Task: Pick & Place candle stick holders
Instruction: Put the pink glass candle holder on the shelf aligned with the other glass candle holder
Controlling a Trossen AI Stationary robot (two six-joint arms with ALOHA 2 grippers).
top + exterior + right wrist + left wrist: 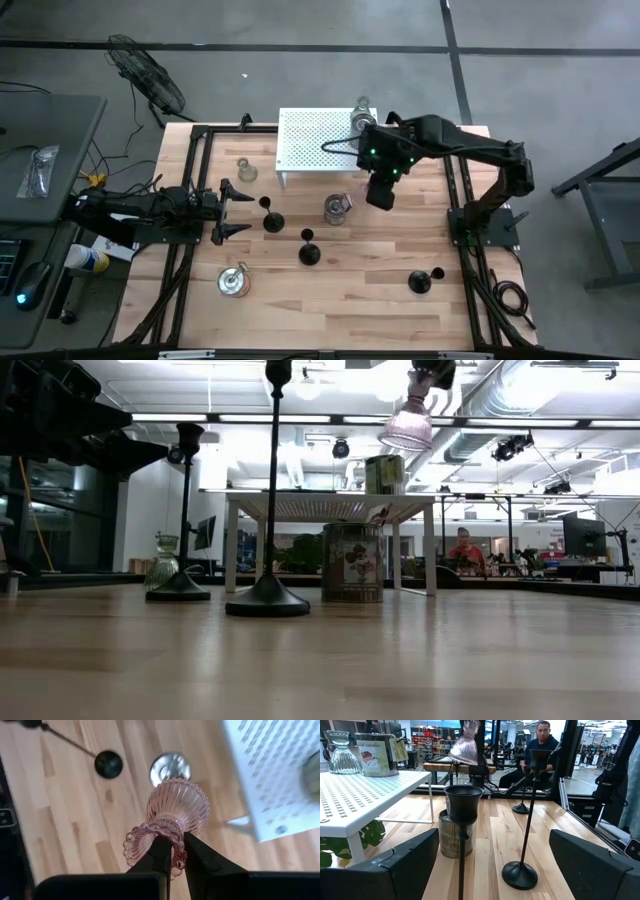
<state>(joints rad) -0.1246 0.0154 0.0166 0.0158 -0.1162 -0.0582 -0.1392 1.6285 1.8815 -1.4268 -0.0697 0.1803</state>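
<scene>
A pinkish ribbed glass candle stick holder [176, 810] hangs high above the table near the white perforated rack [320, 150], with my right gripper [175, 855] shut on it; it also shows in the low view as the pink holder [407, 425]. Two black stemmed holders [272, 220] [309, 252] stand on their round bases at mid-table, and a third black holder [425, 280] is at the near right. A clear glass holder [247, 172] and a silvery-topped round tin stand on the left side. Another clear holder [362, 120] stands on the rack. My left gripper [235, 210] waits open at the left edge, level. My right gripper pinches the pink holder's beaded rim [172, 840] between its two fingers, coming steeply from above. The holder is lifted clear of the table and hangs below the fingers [161, 852], tilted, with its ribbed flared end [405, 435] lowest.
A round tin [338, 208] stands on the table beside the rack's near edge, under the raised holder. Another tin [375, 752] stands on the rack. Dark frame rails [455, 200] run along the table's left and right sides. A person [465, 550] sits beyond the table.
</scene>
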